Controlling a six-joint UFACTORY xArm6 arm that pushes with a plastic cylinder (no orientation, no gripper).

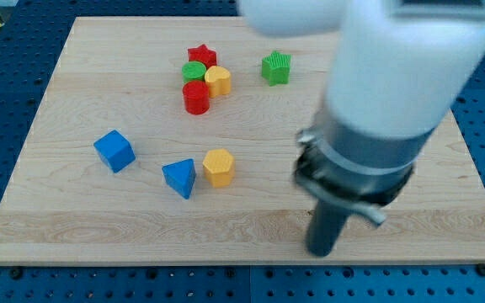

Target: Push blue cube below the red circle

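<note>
The blue cube (114, 151) lies at the view's left on the wooden board. The red circle (196, 98) stands above and to the right of it, in a cluster with a green circle (194, 71), a red star (202, 56) and a yellow block (218, 81). My tip (322, 250) rests on the board at the view's lower right, far to the right of the blue cube and touching no block. The arm's body is blurred and covers the upper right.
A blue triangle (179, 178) and a yellow hexagon block (218, 167) sit side by side between the blue cube and my tip. A green star (276, 68) lies near the top. The wooden board (74, 227) sits on a blue perforated table.
</note>
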